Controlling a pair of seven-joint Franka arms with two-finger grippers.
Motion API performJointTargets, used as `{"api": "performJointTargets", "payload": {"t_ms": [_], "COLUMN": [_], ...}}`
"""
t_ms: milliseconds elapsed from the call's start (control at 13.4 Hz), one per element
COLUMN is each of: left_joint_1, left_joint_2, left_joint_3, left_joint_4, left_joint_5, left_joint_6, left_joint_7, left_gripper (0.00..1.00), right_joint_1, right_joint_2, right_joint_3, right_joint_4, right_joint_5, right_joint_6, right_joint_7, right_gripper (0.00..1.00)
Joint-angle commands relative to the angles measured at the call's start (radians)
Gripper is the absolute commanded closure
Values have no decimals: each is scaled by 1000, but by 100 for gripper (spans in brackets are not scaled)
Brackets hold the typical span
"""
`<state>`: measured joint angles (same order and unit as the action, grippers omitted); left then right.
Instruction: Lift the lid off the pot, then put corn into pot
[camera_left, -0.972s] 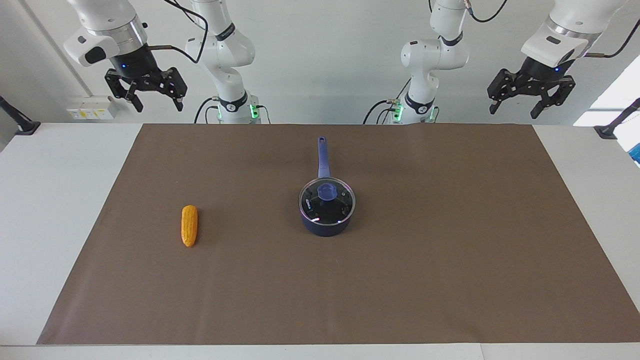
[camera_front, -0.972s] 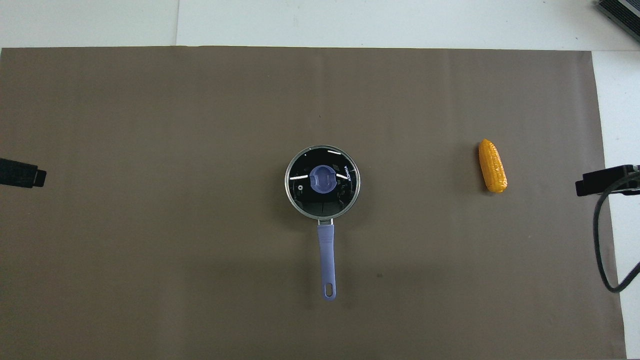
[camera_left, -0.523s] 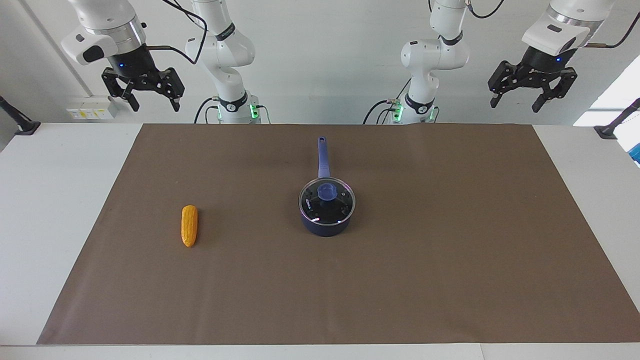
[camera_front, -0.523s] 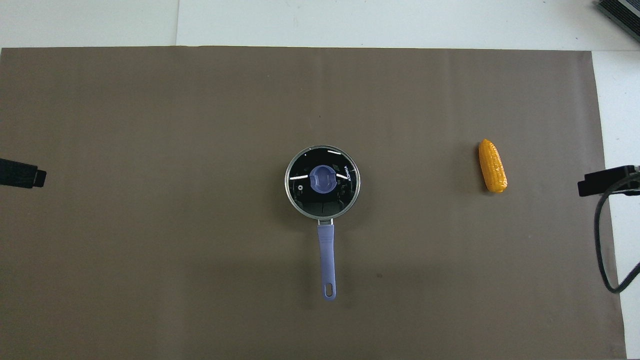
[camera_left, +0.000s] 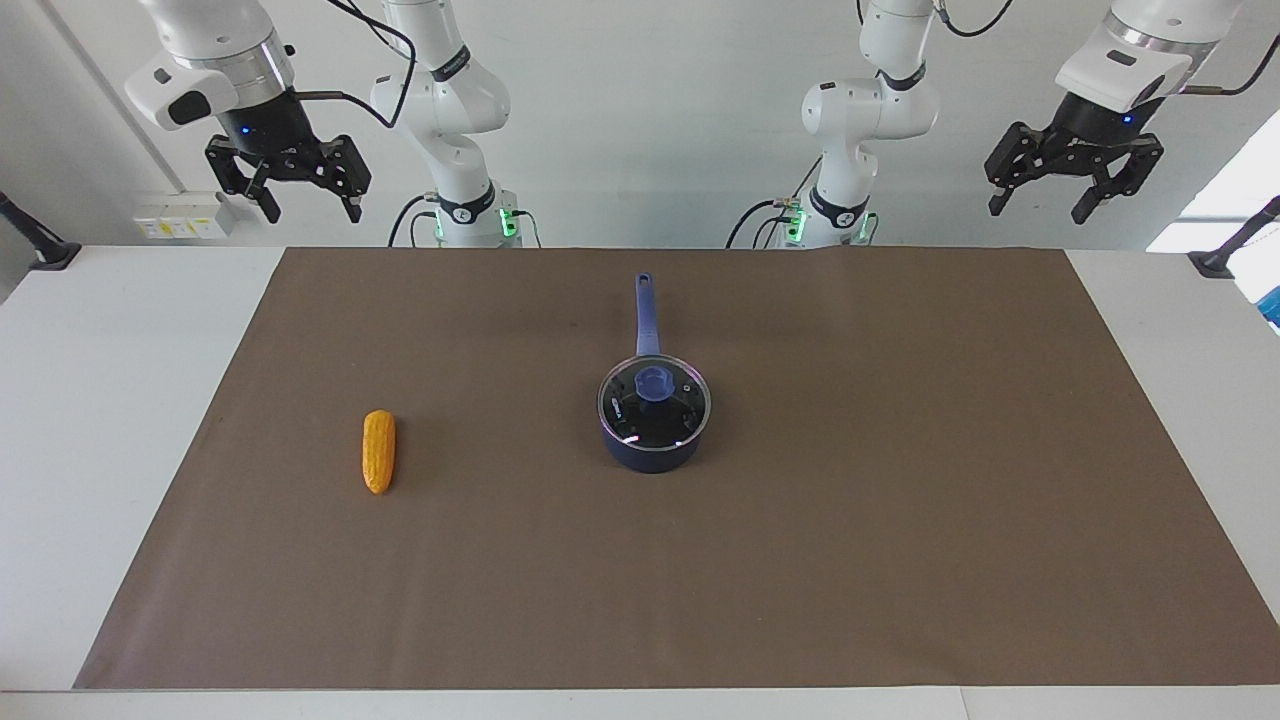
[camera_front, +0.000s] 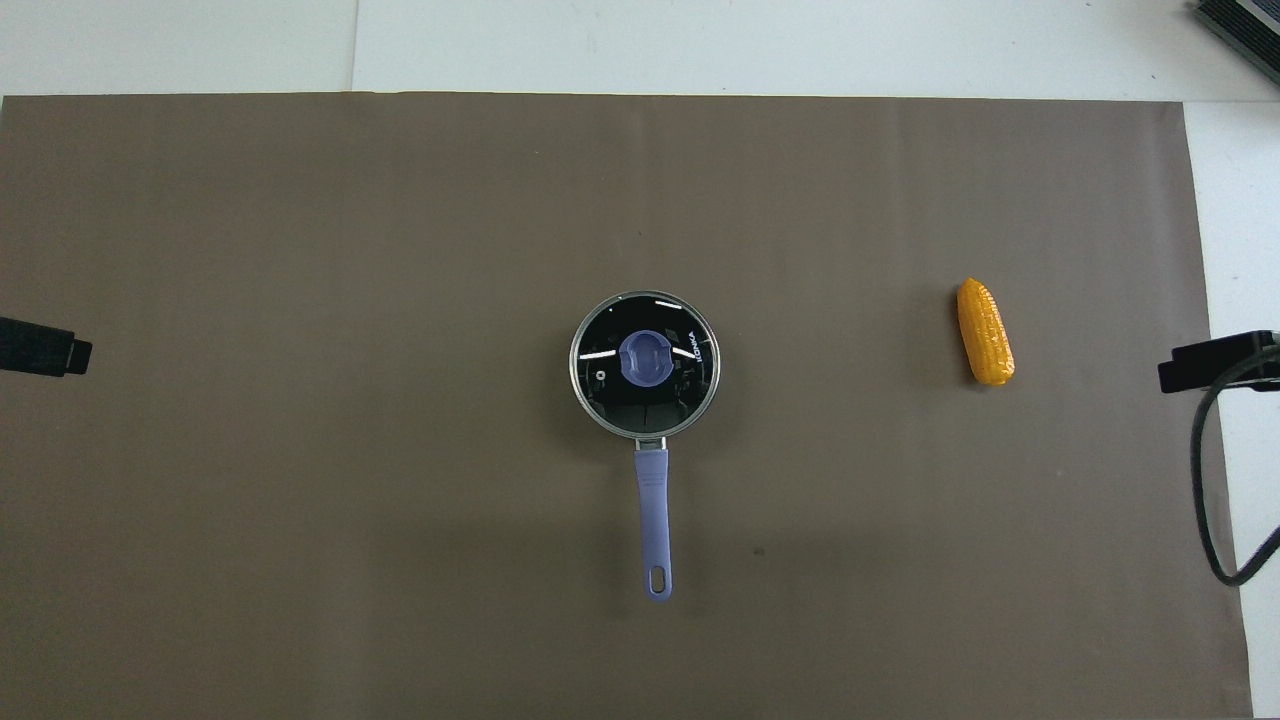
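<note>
Brown paper sheeting covers most of the white bench, leaving bare strips at both ends. The right arm and the left arm rise from bases at the robots' edge of the bench; both wait, raised. The right gripper hangs over the right arm's end of the bench, fingers spread apart and empty. The left gripper hangs over the left arm's end, fingers likewise spread and holding nothing.

The pot stands upright near the middle of the sheeting, its long blue handle pointing straight toward the robots. The lid sits flat on the pot's rim, closing it, with the blue knob at its centre.

The corn lies on the sheeting toward the right arm's end, well apart from the pot, its long axis running roughly toward the robots.
</note>
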<state>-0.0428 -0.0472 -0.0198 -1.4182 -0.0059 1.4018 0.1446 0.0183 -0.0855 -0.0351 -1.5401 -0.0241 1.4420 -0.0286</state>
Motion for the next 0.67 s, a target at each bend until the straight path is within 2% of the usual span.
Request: {"api": "performJointTargets", "payload": {"t_ms": [0,598], "left_joint_1": [14,14], "left_joint_2": [-10,-17], "left_joint_3": [-8,-9], "left_joint_4": [-4,-8], "left_joint_5": [-3,-5], "left_joint_6": [-15,-32], "left_joint_7": [-8,-10], "left_gripper": [0,0], "right_joint_1": [-9,-9], "right_joint_2": [-20,-20], "right_joint_3": [4,3], "right_joint_4": [-23,-23], "right_joint_5": [7,7], "right_joint_6": [23,23], "right_joint_7": [-20,-20], "right_gripper": [0,0]}}
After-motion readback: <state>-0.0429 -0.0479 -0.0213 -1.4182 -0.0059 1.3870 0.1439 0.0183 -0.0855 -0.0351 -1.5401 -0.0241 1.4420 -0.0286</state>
